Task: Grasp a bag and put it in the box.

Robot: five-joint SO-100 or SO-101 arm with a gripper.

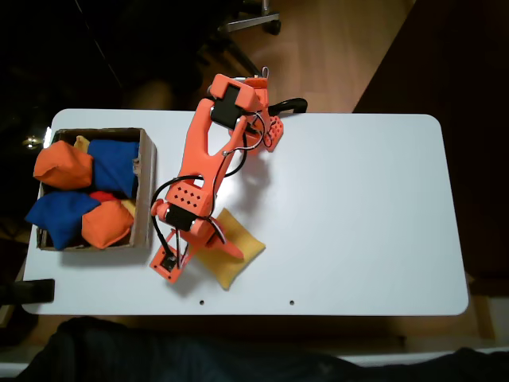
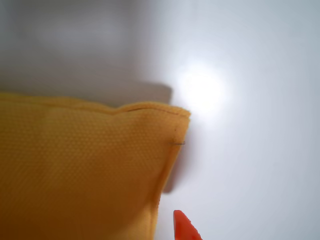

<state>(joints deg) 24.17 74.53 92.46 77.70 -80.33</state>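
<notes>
The yellow bag (image 1: 231,269) lies flat on the white table near its front edge, to the right of the box. My orange gripper (image 1: 211,253) is low over the bag's left part, open, with one finger lying across the bag's top and the other off its left corner. In the wrist view the bag (image 2: 80,170) fills the lower left, and one orange fingertip (image 2: 184,226) shows at the bottom edge beside the bag's corner. The brown cardboard box (image 1: 147,187) sits at the table's left end.
The box holds orange bean bags (image 1: 64,167) and blue bean bags (image 1: 111,163). The arm's base (image 1: 238,99) stands at the table's back edge. The right half of the table (image 1: 358,207) is bare white surface. Something dark lies below the front edge.
</notes>
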